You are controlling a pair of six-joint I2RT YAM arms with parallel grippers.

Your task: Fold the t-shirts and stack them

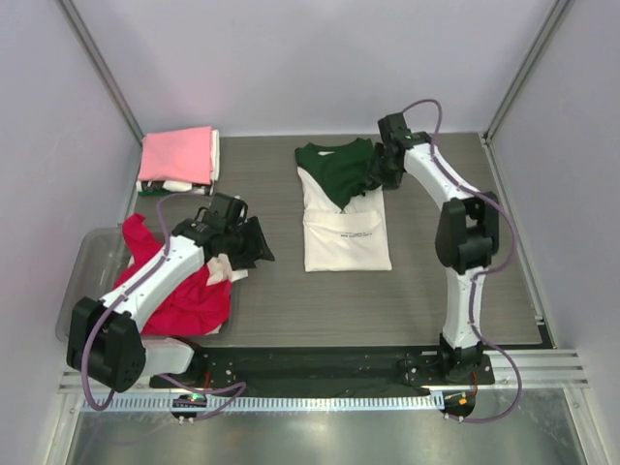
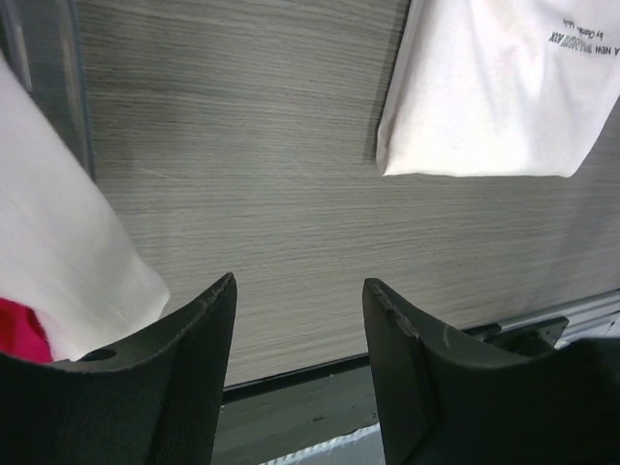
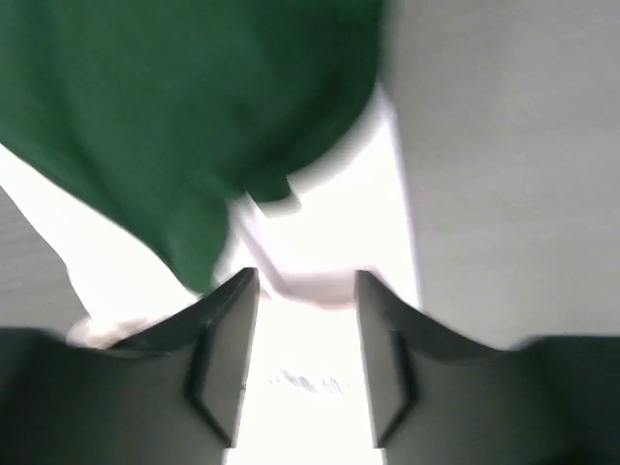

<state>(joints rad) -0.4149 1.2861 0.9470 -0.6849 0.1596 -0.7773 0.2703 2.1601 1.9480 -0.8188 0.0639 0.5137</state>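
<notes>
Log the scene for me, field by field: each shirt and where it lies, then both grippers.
pink tee: folded, far left
green part: the cream tee's far end
cream tee: mid-table, print showing
red tee: bunched at the bin, near left
left gripper: open, empty, over bare table
right gripper: open, at the green part's edge

The top camera looked down on the whole table (image 1: pixel 436 281) from the near side. Both wrist cameras hung low, each also catching the cream shirt (image 1: pixel 347 242).

Small black print (image 2: pixel 581 39) on the cream-white t-shirt (image 2: pixel 484 97), mostly illegible, only "NEW" legible from the left wrist.
</notes>
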